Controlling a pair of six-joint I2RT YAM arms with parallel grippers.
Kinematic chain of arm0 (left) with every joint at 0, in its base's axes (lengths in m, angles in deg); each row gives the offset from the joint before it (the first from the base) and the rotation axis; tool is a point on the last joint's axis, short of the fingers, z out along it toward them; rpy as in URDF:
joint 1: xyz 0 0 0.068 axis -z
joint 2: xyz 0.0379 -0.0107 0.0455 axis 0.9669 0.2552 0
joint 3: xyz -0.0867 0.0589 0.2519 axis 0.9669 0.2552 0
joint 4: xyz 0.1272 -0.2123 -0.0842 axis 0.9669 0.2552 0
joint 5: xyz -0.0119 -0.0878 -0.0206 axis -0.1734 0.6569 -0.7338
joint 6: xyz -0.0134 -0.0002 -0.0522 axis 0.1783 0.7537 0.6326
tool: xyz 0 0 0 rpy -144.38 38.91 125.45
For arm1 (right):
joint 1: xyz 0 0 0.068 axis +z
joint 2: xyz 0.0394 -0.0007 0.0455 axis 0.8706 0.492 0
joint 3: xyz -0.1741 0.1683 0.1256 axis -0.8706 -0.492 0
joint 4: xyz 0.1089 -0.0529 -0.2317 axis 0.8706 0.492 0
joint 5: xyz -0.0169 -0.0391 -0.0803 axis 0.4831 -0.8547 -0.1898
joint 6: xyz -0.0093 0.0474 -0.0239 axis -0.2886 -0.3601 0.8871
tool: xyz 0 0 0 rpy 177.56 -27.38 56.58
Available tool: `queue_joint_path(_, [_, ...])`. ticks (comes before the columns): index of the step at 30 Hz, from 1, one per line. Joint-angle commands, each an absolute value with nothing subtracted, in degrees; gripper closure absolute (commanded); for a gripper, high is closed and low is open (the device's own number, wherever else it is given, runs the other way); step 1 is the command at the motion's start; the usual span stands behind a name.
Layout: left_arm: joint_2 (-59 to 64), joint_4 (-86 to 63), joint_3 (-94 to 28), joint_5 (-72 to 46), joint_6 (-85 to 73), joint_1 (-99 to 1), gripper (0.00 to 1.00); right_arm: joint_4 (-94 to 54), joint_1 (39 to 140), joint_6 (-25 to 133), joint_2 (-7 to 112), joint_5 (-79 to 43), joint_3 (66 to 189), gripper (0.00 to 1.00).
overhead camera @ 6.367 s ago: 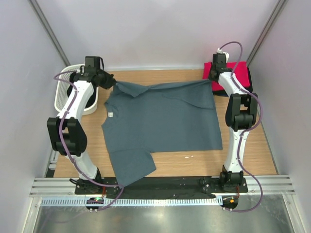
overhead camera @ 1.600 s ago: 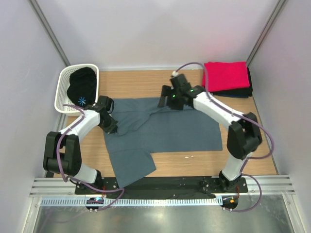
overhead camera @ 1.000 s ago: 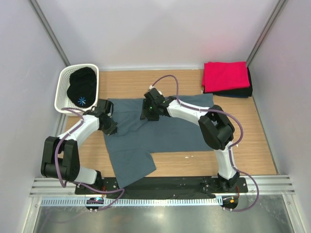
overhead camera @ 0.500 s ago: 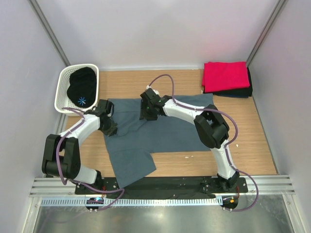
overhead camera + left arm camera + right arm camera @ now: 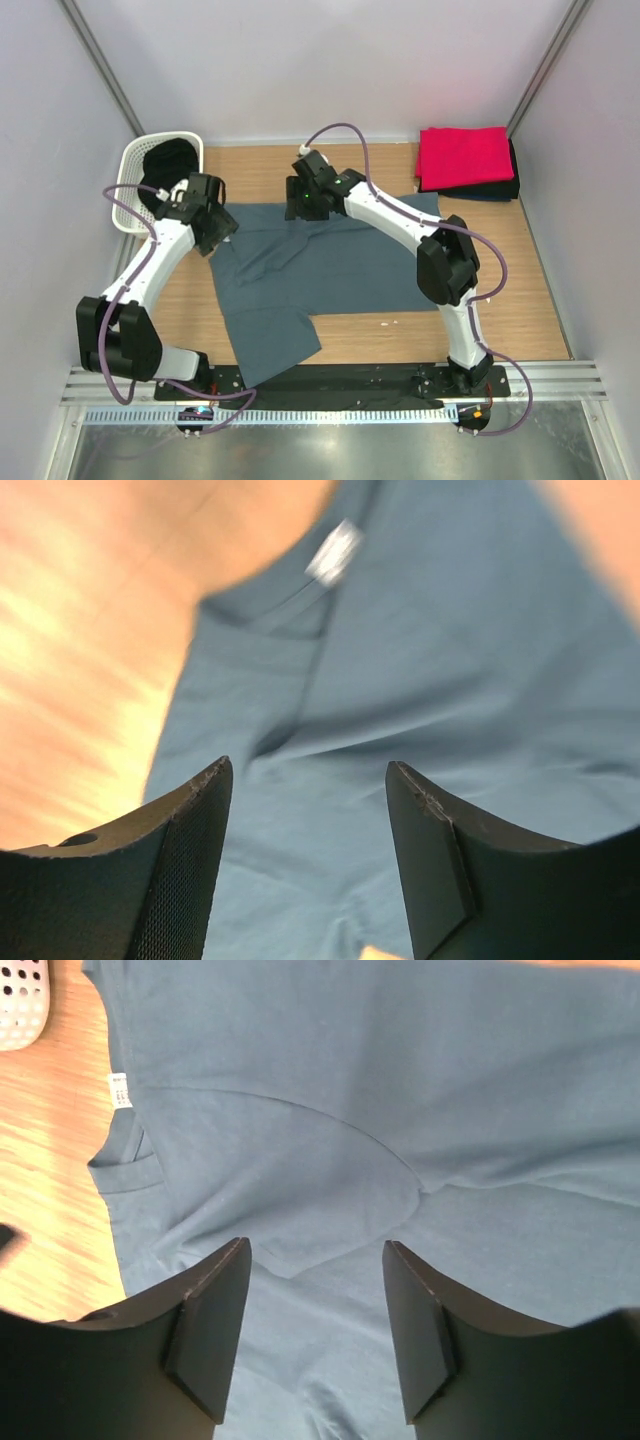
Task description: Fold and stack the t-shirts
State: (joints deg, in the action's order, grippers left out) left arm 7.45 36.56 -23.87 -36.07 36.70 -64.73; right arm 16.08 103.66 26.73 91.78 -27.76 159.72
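**Blue-grey shirt part-folded, both grippers empty**

The blue-grey t-shirt [image 5: 340,265] lies flat just beside the basket [image 5: 122,200], with one sleeve folded inward. The left gripper [image 5: 305,770] and right gripper [image 5: 315,1245] hover over it, jaws apart and holding nothing. The cloth looks light and limp and will likely sag, so pinch it at the corners.

The big shirt [image 5: 340,265] is plain slate blue-grey with no print, and has a small white label [image 5: 119,1090] at the neck. The top shirt [image 5: 463,155] of the far right pile is plain bright red. The bottom shirt [image 5: 480,191] is black or dark navy. The basket [image 5: 118,205] is white and dotted with round holes, and the cloth [image 5: 165,160] in it is black. The desk [image 5: 400,335] is light wood with a fine grain. The arms [image 5: 395,215] are white with black joints, and their cables [image 5: 345,130] are purple.
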Motion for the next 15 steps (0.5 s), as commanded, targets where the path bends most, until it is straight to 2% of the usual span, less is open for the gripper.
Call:
queue_joint_path(1, [6.10, 34.85, -27.57, -38.97, 32.95, -64.66, 0.37, 16.55, 102.97, 27.27, 89.35, -22.50, 157.46, 0.40])
queue_joint_path(6, [9.87, 28.18, -26.79, -35.29, 31.11, -64.66, 0.44, 13.91, 105.17, 25.42, 90.32, -21.41, 151.74, 0.44])
queue_joint_path(11, [17.69, 23.42, -27.75, -31.77, 29.35, -64.75, 0.64, 11.63, 105.53, 24.45, 92.07, -21.85, 149.89, 0.47])
queue_joint_path(15, [21.74, 21.75, -28.28, -32.29, 28.29, -64.75, 0.72, 10.75, 105.61, 23.84, 93.31, -21.86, 150.42, 0.50])
